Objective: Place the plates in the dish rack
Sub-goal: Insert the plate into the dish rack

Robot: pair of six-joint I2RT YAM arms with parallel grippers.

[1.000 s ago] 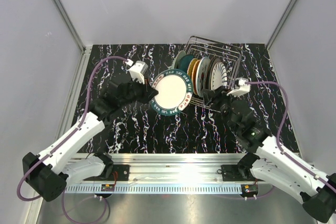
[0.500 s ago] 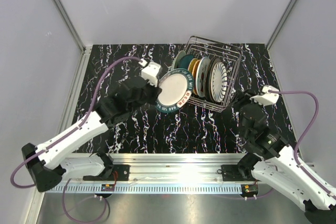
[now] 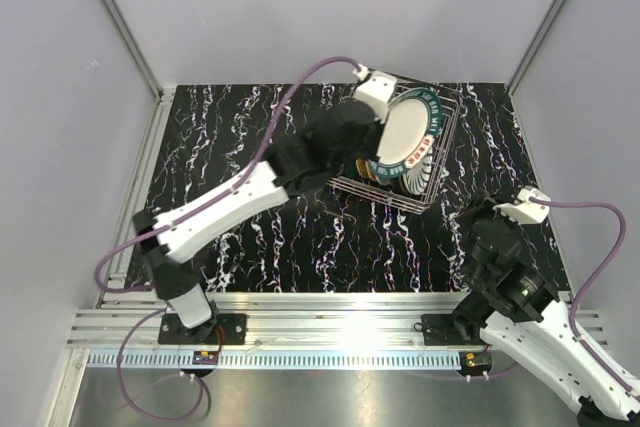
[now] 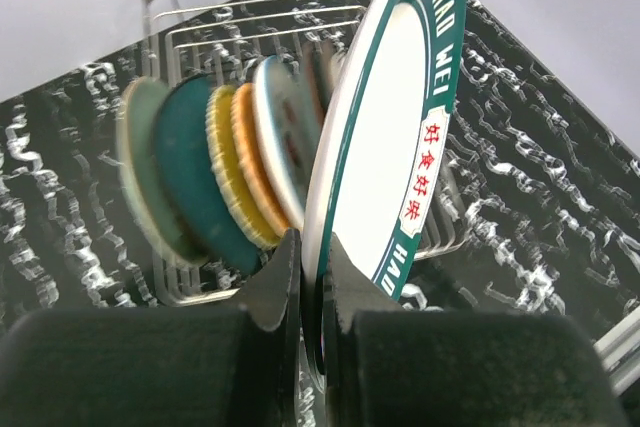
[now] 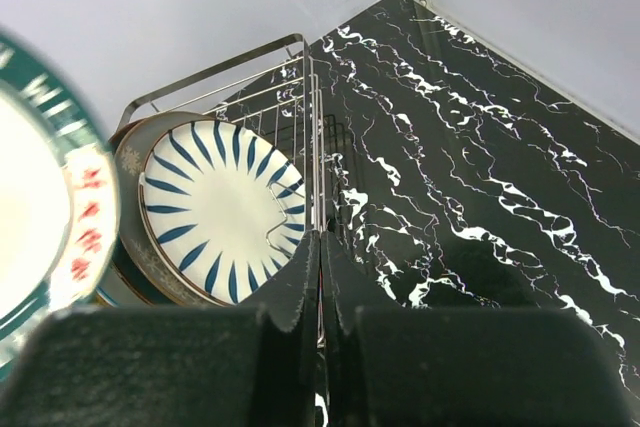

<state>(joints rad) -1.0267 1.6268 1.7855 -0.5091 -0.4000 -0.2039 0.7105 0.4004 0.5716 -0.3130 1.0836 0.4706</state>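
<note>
Left gripper [image 4: 312, 247] clamped on rim of white round plate with dark-green lettered border [image 4: 385, 147]. Plate on edge, hanging over silver wire dish rack [image 3: 448, 147], faces roughly parallel to racked plates [image 4: 190, 177]. I judge move further right over rack next, then descent into slot. Right gripper [image 5: 320, 247] closed, empty, well apart.

I see one table [image 3: 230, 137] with a flat black top and white marble veining, enclosed by pale panels [image 3: 300, 7] on three sides. The dish rack [image 3: 447, 152] stands directly on it in the far right area, close to the back edge and slightly askew to the table edges.
</note>
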